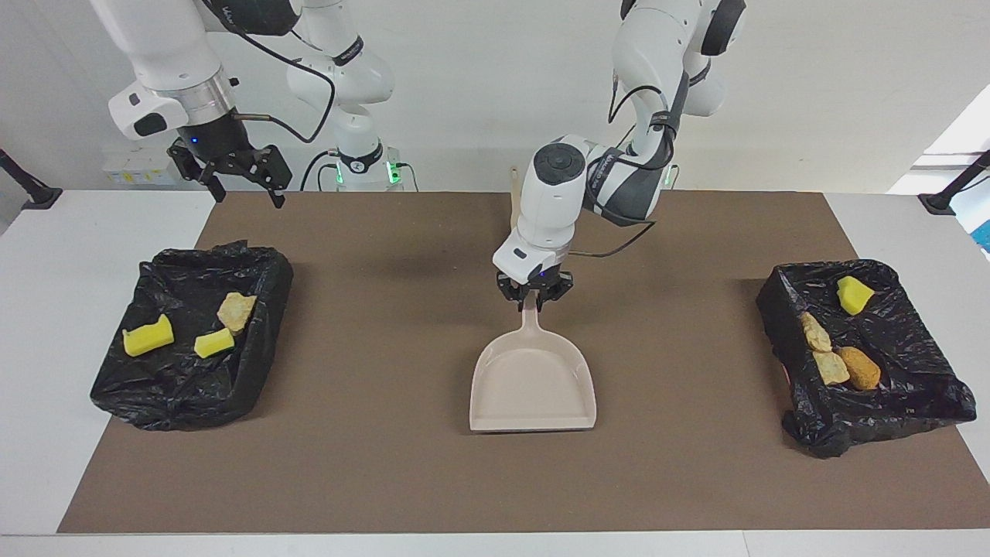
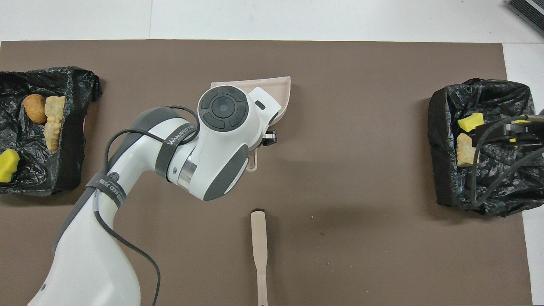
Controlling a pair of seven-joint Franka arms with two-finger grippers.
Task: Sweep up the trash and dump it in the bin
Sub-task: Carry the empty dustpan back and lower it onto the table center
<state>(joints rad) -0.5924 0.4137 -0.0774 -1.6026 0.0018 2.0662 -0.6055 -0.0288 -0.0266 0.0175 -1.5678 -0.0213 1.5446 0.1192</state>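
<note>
Trash (image 1: pixel 831 352) lies in both black-lined bins (image 1: pixel 924 387), one at each end of your bench (image 1: pixel 46 309). Your left hand (image 1: pixel 534 298) grips the empty dustpan (image 1: pixel 534 387) by its handle at mid-mat; your right hand (image 1: pixel 240 182) hangs released near the other bin.

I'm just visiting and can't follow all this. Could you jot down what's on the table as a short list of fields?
left gripper: shut on the dustpan handle, mid-mat
dustpan: empty
right gripper: open, waiting above the right-hand bin
hand brush: lying on the mat, nearer the robots than the dustpan
bins: two black-lined bins, one at each end
trash: all seven scraps in the bins
</note>
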